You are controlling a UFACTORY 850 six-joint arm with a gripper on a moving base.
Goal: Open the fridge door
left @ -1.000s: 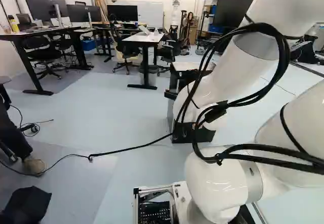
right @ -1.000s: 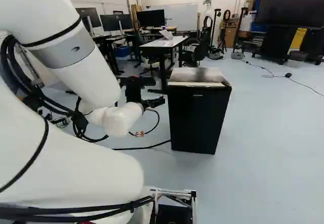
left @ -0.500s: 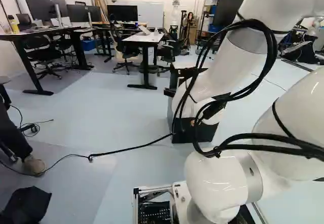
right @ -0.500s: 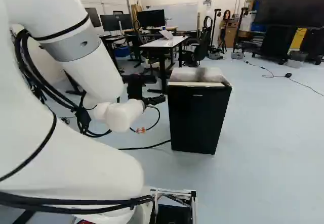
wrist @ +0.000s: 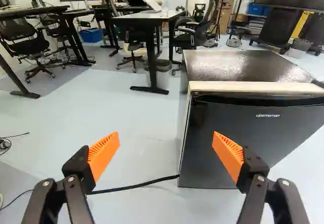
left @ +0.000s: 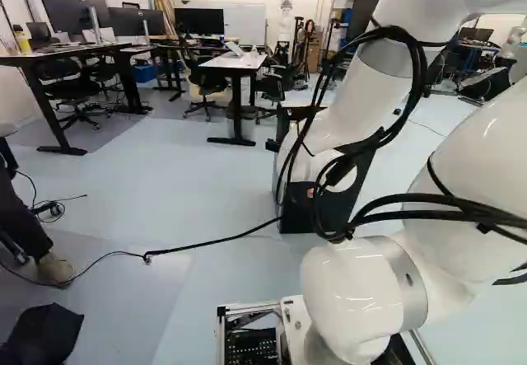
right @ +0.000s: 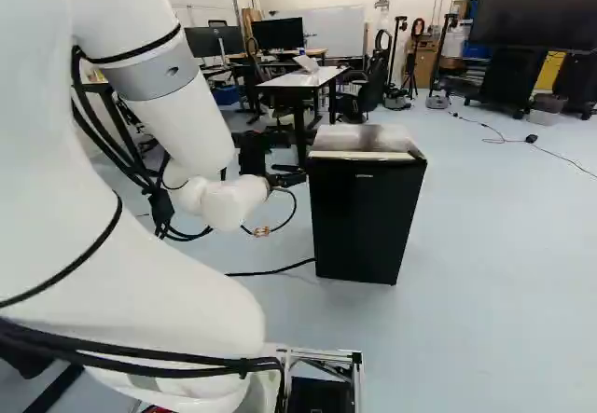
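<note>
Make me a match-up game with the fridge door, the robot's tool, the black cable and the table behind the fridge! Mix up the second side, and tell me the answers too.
Things:
1. fridge door
2. tool
3. black cable
4. table

Place, colour or state:
A. lying on the floor
B. white on top
C. shut
D. open, with orange pads

Right pairs: 1-C, 2-D, 3-A, 4-B
</note>
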